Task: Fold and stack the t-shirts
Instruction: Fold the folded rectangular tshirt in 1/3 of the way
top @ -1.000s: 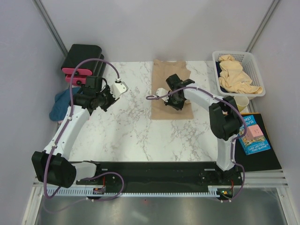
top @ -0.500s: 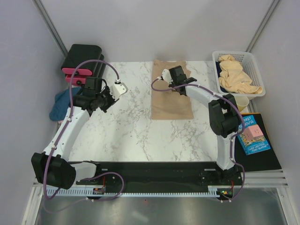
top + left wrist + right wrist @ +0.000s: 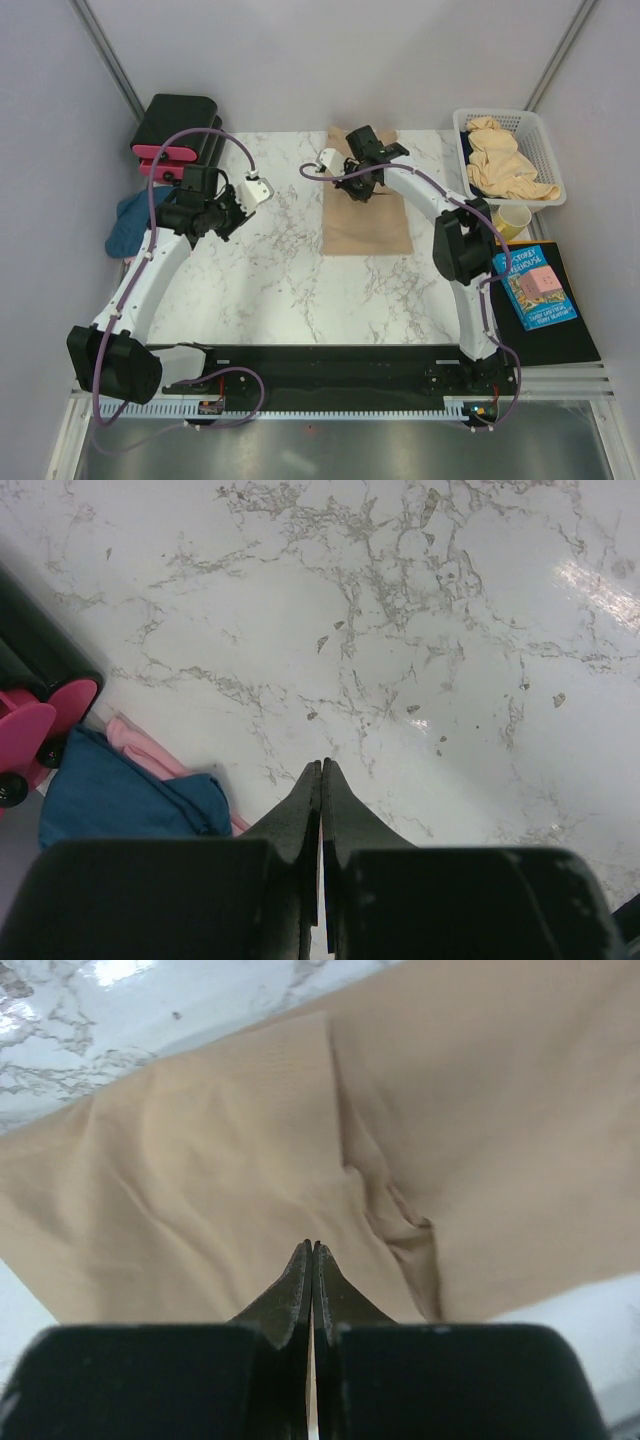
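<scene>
Tan cotton t-shirt [image 3: 365,215] lies part-folded — crumpled tan shirts [image 3: 500,165] fill the white mesh basket [image 3: 545,140], much remains; left gripper [image 3: 321,768] and right gripper [image 3: 311,1250] are pinched together, empty.

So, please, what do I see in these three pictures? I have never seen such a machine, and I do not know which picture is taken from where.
This is a robot: a left arm and a right arm, fixed at the near edge of a marble table. The wide picture comes from a camera above; the other two come from a camera on each wrist, looking along its pincer. The left pincer is shut and empty over bare table, near a dark blue shirt with a pink one at its edge. The right pincer is shut too, over a tan shirt lying on the table; it seems to hold nothing. More tan shirts lie in a white basket on the right.
</scene>
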Available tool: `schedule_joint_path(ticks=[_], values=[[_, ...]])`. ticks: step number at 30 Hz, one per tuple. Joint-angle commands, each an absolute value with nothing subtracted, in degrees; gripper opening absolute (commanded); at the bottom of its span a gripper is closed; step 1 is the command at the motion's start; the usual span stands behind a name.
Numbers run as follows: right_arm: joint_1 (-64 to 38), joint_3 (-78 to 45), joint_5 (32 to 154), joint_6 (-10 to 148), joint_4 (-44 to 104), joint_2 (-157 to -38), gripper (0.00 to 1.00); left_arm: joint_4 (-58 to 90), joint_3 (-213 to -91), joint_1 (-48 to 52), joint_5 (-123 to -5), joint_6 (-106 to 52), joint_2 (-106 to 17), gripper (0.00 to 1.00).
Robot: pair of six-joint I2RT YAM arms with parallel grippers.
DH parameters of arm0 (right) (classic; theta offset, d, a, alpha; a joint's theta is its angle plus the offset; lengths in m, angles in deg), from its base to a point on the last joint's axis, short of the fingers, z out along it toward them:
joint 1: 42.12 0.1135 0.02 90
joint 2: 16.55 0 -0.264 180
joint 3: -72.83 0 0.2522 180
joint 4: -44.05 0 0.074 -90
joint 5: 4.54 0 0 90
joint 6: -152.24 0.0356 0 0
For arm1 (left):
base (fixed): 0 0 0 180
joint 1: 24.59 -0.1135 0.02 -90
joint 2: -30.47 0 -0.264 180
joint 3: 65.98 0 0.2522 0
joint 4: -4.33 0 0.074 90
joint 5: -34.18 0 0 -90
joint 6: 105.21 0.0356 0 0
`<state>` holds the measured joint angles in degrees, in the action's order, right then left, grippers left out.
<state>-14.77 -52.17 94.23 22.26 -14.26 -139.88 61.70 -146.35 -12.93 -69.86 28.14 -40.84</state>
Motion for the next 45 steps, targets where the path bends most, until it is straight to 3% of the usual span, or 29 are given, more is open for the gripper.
schedule_joint_path(ticks=[1, 21, 29, 45], values=[[-14.5, -55.9, 101.7, 23.9, -20.0, -146.1, 0.00, 61.0, -146.4, -12.7, -71.3, 30.1, -39.7, 0.02], [-12.3, -59.2, 93.1, 24.5, -9.3, -152.6, 0.00, 61.2, -144.0, -12.7, -69.4, 31.6, -37.9, 0.02], [-12.3, -57.3, 79.2, 26.5, -1.2, -154.6, 0.00, 61.3, -143.7, -12.7, -69.4, 31.5, -37.9, 0.02], [-12.3, -55.5, 78.7, 27.2, -0.6, -148.4, 0.00, 61.2, -144.8, -12.7, -70.0, 31.6, -38.3, 0.02]])
